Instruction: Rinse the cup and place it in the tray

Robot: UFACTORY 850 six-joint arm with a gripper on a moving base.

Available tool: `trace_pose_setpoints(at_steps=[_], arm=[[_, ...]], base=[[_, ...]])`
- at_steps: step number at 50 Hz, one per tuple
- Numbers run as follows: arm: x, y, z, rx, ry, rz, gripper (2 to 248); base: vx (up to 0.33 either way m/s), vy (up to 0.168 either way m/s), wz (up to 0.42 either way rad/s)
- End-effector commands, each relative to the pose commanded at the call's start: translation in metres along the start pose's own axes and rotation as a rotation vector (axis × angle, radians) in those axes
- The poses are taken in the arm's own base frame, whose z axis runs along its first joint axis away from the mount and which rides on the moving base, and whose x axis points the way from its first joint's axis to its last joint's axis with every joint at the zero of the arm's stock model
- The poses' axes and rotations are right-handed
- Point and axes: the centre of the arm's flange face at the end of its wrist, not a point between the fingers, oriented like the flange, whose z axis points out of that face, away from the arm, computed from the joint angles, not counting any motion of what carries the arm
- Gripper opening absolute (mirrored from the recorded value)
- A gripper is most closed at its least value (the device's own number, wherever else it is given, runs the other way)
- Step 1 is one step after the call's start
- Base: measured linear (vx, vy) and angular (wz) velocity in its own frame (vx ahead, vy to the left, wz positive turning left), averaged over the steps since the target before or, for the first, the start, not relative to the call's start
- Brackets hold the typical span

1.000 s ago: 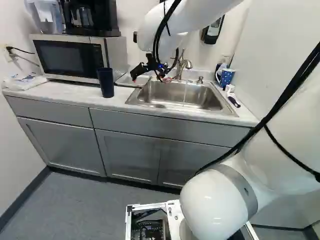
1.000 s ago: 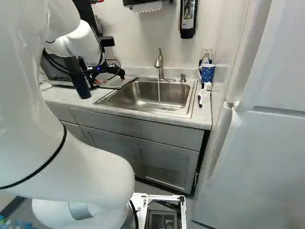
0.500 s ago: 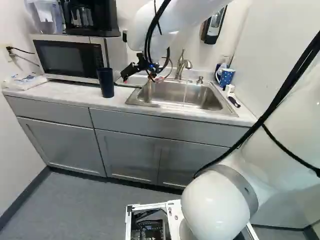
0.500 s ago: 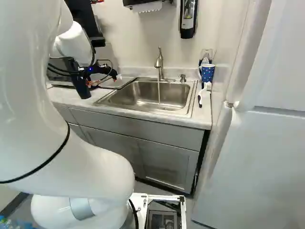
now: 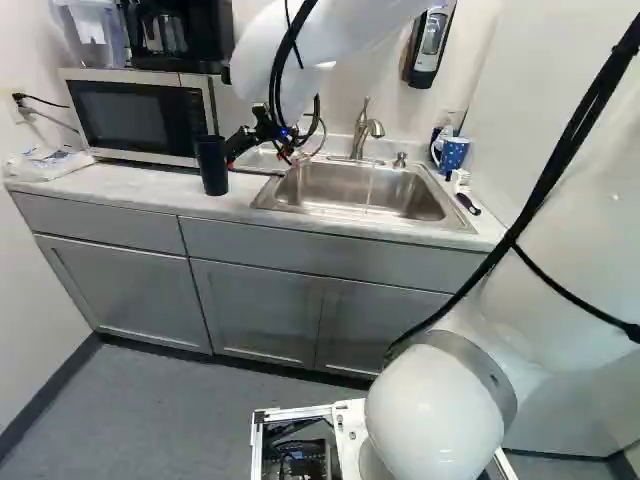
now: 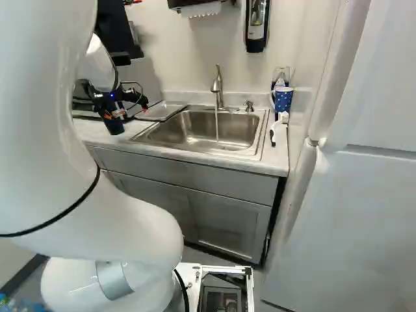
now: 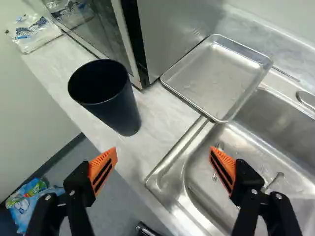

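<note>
I have my end effector [image 7: 163,151] spread wide with nothing in its grip, presumably so it can close around the cup [image 7: 117,110], which stands upright ahead on the worktop [image 7: 162,109] near the microwave [image 5: 140,115]. The tray [image 7: 216,76] lies flat beside the sink [image 6: 195,140], likely to receive the cup after water [image 6: 216,127] rinses it. The cup looks dark navy, tall and tapered, its mouth up.
</note>
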Motion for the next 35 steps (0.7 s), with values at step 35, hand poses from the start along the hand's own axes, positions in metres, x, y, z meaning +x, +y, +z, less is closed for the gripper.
trace_pose_setpoints(at_steps=[35], arm=[[0.0,-0.033,0.037,0.051,0.123,-0.044,247]], base=[[0.0,0.0,0.0]])
